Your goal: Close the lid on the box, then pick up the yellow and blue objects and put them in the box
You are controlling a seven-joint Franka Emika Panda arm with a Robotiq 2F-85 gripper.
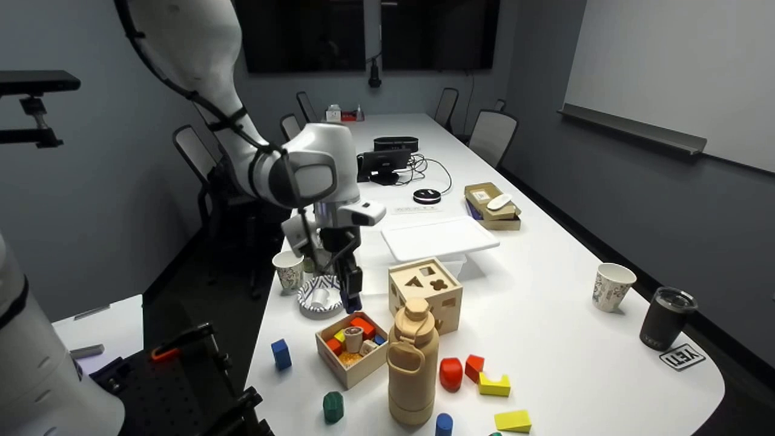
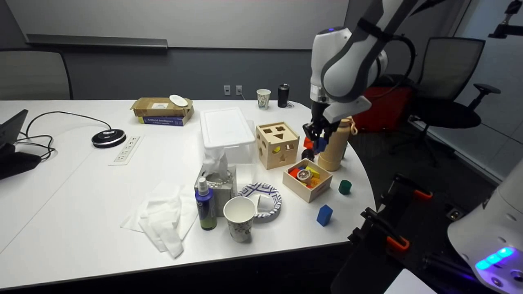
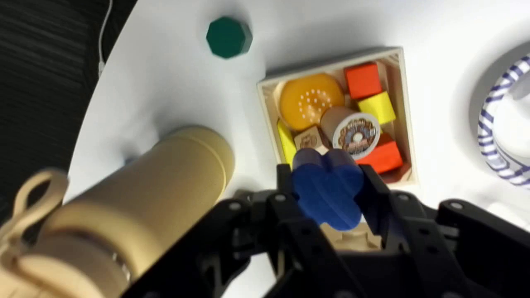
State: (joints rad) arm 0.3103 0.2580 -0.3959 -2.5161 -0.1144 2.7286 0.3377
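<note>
Underneath everything, the white counter (image 1: 557,339). Above it, the arm (image 2: 341,79), reaching in, sloping down to the wrist, then hanging nearly vertical. In an exterior view, the box (image 1: 451,316) at about 3 o'clock from the claw (image 3: 326,182), near but apart; in an exterior view, the box (image 2: 283,154) at about 9 o'clock. In the wrist view, probably the same box toward 5 o'clock, glimpsed behind the claw (too hidden to swear to). At 12 o'clock there, the shallow wooden tray (image 3: 405,124) (handy, but presumably not the goal). Across the box's top, the lid (image 1: 425,280), seated flat; seems to settle the first step. In the claw, clamped from both sides, the blue block (image 3: 331,196), clear of the counter. Lobed like a clover, with its long axis apparently running along the claw, roughly upright. Smallest, yet deciding: the clover-shaped hole (image 1: 438,284) in the lid, in an exterior view again at about 3 o'clock from the claw. Probably calls for a sideways carry, some lift, and a turn to match the lobes. Cannot tell how high above the lid, if at all.
</note>
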